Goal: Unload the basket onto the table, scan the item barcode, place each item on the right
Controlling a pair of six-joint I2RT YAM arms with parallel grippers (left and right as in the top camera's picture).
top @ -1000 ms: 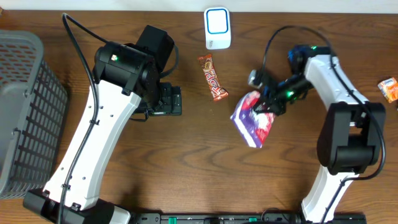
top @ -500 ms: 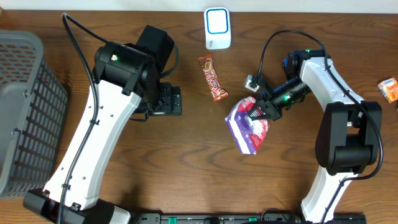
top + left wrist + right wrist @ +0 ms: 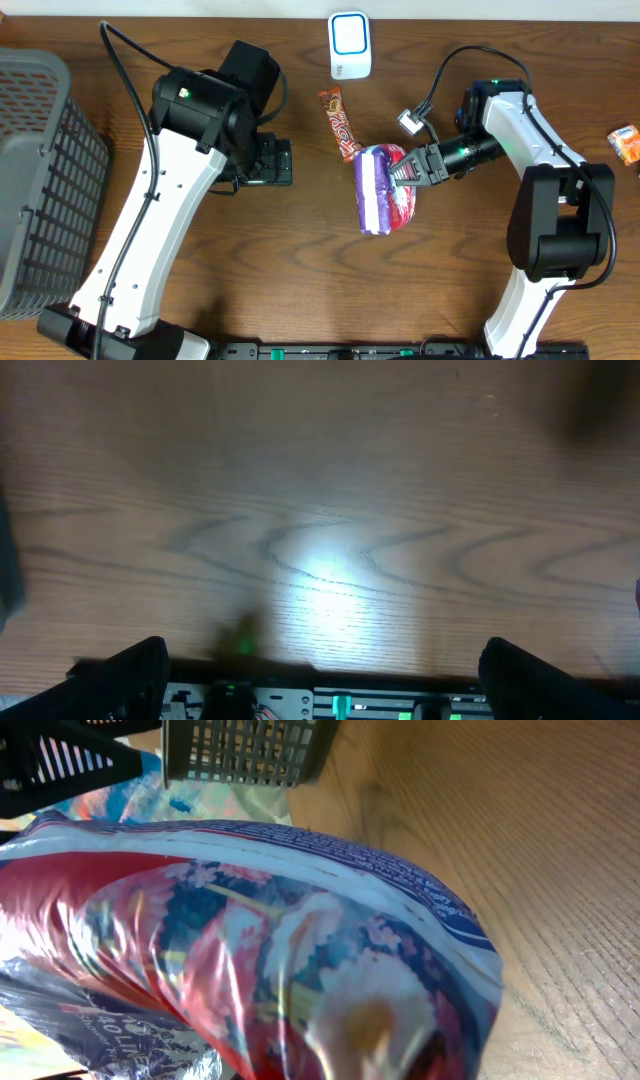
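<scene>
The item is a shiny purple and red snack bag (image 3: 376,190), hanging above the table's middle with its long side running front to back. My right gripper (image 3: 408,170) is shut on the bag's right edge. In the right wrist view the bag (image 3: 250,950) fills the picture and hides the fingers. A white scanner (image 3: 350,45) with a blue-rimmed window stands at the table's far edge, apart from the bag. My left gripper (image 3: 268,160) hovers left of centre. In its wrist view it (image 3: 325,678) is open, with only bare wood between its dark fingertips (image 3: 125,672).
A brown candy bar (image 3: 340,125) lies between the scanner and the bag. An orange packet (image 3: 625,143) sits at the right edge. A grey mesh basket (image 3: 40,180) takes up the far left, and it also shows as the basket (image 3: 250,750) in the right wrist view.
The right gripper has carried the bag leftward toward the candy bar and turned it from slanted to lengthwise. The left arm has stayed still.
</scene>
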